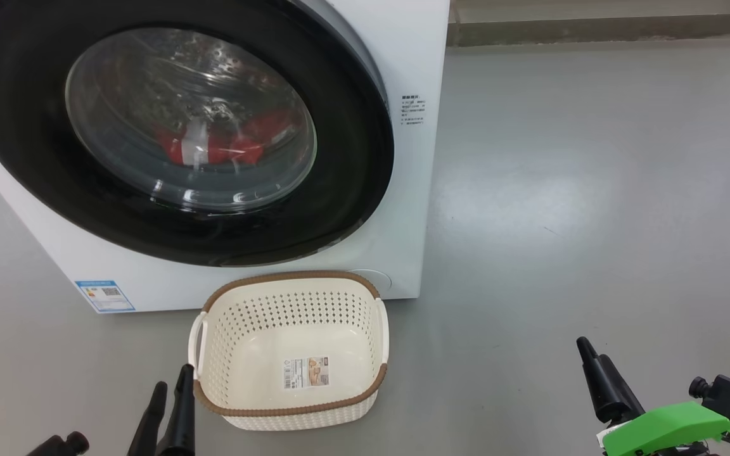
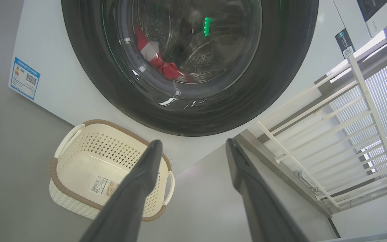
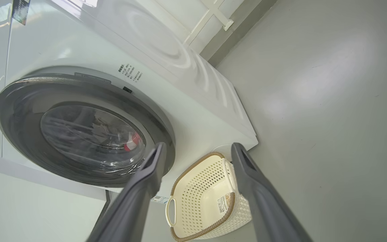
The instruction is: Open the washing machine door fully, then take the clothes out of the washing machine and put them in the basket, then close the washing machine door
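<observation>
The white washing machine point(image 1: 419, 76) stands ahead with its round black-rimmed door point(image 1: 339, 190) lying against its front. Behind the glass lie the red and white clothes point(image 1: 225, 144), also seen in the left wrist view point(image 2: 166, 70) and as a small red patch in the right wrist view point(image 3: 131, 145). The cream basket point(image 1: 289, 277) with a brown rim sits empty on the floor just below the door. My left gripper point(image 1: 172, 379) hovers at the basket's near left corner, open point(image 2: 193, 143). My right gripper point(image 1: 593, 361) is low at the right, well clear of the basket, open point(image 3: 198, 145).
Grey floor point(image 1: 593, 190) stretches to the right of the machine up to a wall skirting point(image 1: 593, 28). A white slatted railing point(image 2: 331, 134) stands beside the machine. A blue label point(image 1: 104, 296) is stuck low on the machine's front.
</observation>
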Controlling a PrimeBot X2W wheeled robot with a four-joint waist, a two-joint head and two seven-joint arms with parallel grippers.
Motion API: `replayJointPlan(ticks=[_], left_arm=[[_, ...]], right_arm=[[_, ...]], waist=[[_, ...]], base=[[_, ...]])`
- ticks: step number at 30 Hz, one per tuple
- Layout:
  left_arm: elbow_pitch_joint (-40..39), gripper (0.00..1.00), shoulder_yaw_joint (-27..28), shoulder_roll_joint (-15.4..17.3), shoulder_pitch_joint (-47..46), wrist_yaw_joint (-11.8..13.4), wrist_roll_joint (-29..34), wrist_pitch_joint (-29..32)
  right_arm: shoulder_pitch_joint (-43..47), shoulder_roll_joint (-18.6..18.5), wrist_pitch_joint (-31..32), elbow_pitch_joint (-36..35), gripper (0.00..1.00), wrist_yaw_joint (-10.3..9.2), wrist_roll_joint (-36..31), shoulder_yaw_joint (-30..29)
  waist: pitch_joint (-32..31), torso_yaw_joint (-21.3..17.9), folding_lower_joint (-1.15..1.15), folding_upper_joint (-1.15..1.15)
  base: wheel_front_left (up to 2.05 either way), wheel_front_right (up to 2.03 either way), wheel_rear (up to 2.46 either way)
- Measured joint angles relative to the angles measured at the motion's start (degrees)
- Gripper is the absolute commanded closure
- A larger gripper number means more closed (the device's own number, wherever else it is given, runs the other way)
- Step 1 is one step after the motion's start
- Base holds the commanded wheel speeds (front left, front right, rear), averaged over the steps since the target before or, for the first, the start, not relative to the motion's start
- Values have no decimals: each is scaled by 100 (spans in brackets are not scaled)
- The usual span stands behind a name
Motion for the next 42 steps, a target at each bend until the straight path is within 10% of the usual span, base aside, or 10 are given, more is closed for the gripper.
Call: replayJointPlan(ticks=[42], left_arm=[[-370, 0, -219, 68, 149, 181, 2930, -680]], right_arm=[[-2, -192, -675, -179, 0, 8, -2116, 1]], waist=[[-1, 19, 0, 0]], base=[[0, 0, 0]])
